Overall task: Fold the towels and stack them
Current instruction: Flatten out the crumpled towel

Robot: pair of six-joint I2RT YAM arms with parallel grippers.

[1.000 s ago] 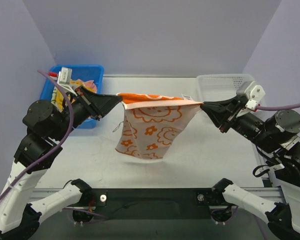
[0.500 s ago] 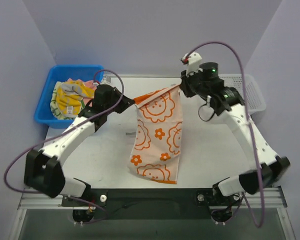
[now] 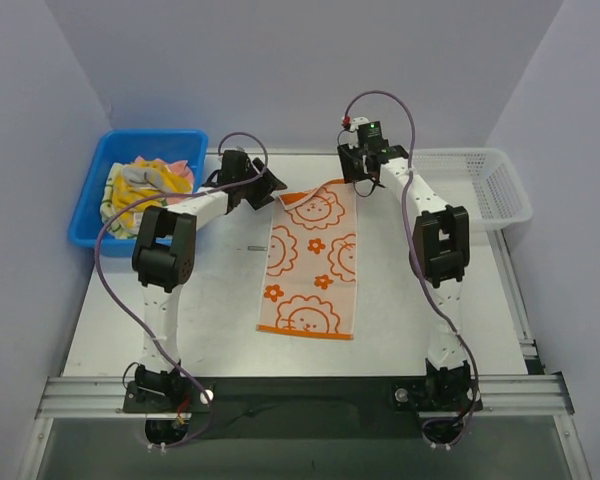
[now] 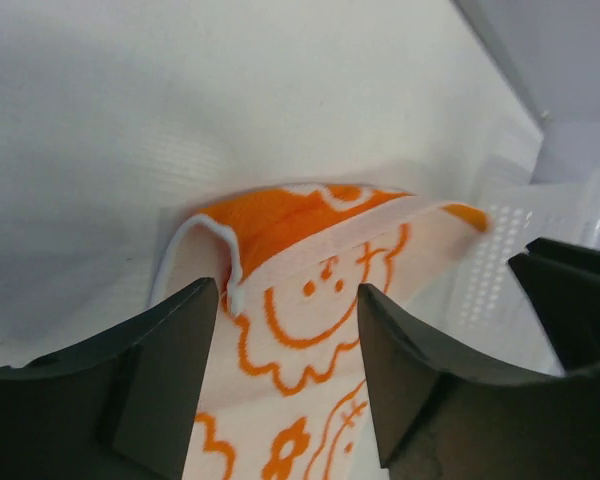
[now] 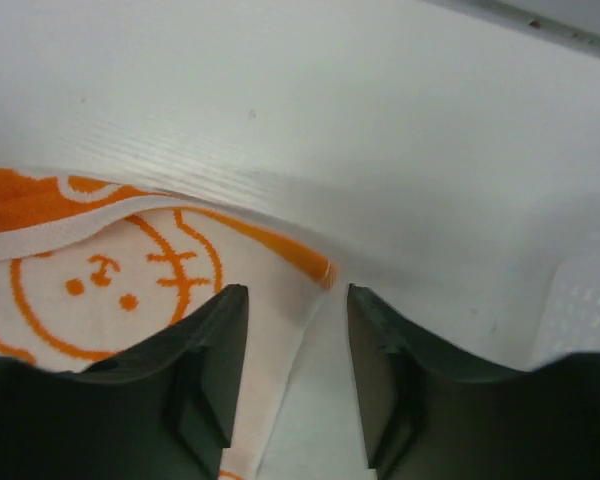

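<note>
Orange towel (image 3: 310, 265) lies flat; outstretched left fingers (image 4: 150, 390) and right fingers (image 5: 190, 370) stand parted.

Orange towel (image 3: 312, 262): soft woven cloth, matt, napped. Counter (image 3: 200, 300): white, matt, finely ribbed. Blue bin (image 3: 155, 136), left of towel: smooth glossy plastic. White basket (image 3: 500, 195), right of towel: perforated plastic. Jaws: dark, matt.

A: Laid the orange towel (image 3: 310, 262) down yet?
B: Yep, no longer hanging mid-air, now spread flat on the table (image 3: 180, 300), running lengthwise toward the near edge
A: And the left gripper (image 3: 270, 187), right gripper (image 3: 352, 172)?
B: Reached out to the far side, drawn closer together, jaws parted from clamped, corners let go
</note>
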